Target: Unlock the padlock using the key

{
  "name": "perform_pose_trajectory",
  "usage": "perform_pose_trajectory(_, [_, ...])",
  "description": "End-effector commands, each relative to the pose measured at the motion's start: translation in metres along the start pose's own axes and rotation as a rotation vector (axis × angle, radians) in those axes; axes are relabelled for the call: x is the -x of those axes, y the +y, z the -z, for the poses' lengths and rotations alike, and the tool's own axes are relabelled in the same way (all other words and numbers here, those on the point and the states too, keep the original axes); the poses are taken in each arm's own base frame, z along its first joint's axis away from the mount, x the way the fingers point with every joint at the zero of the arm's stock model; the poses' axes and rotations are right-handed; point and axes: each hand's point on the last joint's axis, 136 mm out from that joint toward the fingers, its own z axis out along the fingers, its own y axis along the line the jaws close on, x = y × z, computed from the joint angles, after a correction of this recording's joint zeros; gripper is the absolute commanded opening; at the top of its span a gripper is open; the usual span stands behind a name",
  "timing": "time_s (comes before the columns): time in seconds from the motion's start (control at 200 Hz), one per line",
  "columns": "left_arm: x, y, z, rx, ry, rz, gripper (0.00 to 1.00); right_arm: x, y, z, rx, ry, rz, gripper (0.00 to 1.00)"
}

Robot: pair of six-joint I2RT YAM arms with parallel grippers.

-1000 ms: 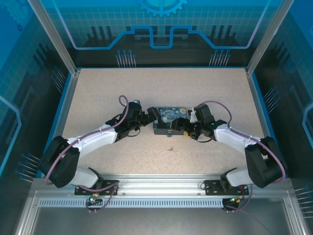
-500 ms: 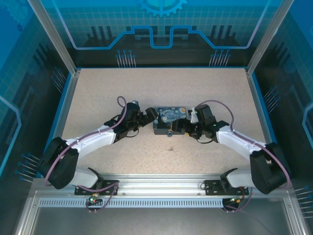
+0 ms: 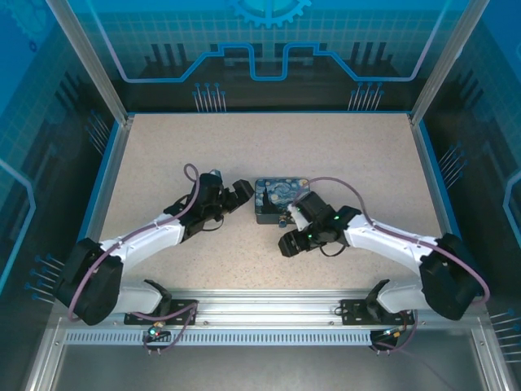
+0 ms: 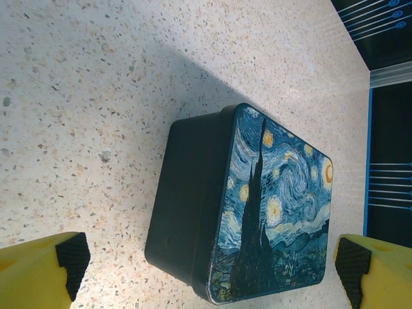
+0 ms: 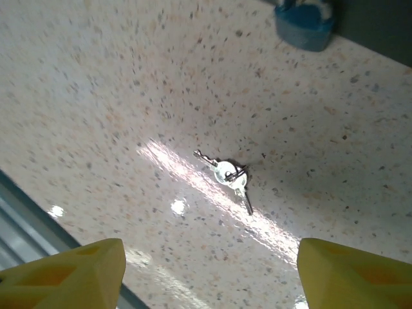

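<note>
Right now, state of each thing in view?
box: lid shut, upright
padlock: by box, lock state unclear
keys: flat on table, unheld
left end effector: open, empty
right end effector: open, empty, above keys

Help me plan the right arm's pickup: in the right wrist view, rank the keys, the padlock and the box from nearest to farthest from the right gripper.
1. keys: lying just ahead of the right gripper, centred between its fingers.
2. padlock: farther off, upper right.
3. box: just behind the padlock, top-right corner.
</note>
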Motion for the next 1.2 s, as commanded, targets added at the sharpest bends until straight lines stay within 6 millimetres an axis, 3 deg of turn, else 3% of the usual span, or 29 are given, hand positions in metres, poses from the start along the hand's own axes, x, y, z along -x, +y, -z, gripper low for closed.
perform_pose_trajectory(0.0, [0.004, -0.003, 0.007, -0.026, -0.002, 0.025, 0.99, -0.008, -0.016, -0.008, -0.181, 0.074, 0.141, 0.67])
perform_pose_trajectory(0.115, [0.005, -0.002, 0.007, -0.022, -0.002, 0.029, 0.99, -0.01, -0.02, -0.02, -0.261, 0.12, 0.211, 0.61])
perform_pose_trajectory(0.145, [0.005, -0.002, 0.008, -0.022, -0.003, 0.028, 0.99, -0.001, -0.015, -0.019, -0.269, 0.104, 0.226, 0.59])
perform_pose_trajectory(0.22, [0.005, -0.001, 0.007, -0.018, -0.002, 0.031, 0.99, 0.001, -0.013, -0.026, -0.29, 0.121, 0.259, 0.57])
perform_pose_trajectory(0.53, [0.006, 0.001, 0.006, -0.02, -0.001, 0.038, 0.99, 0.004, -0.002, -0.046, -0.283, 0.158, 0.323, 0.53])
perform_pose_trajectory(1.196, [0.009, 0.004, 0.007, -0.019, -0.008, 0.046, 0.99, -0.011, -0.008, -0.072, -0.28, 0.228, 0.322, 0.32])
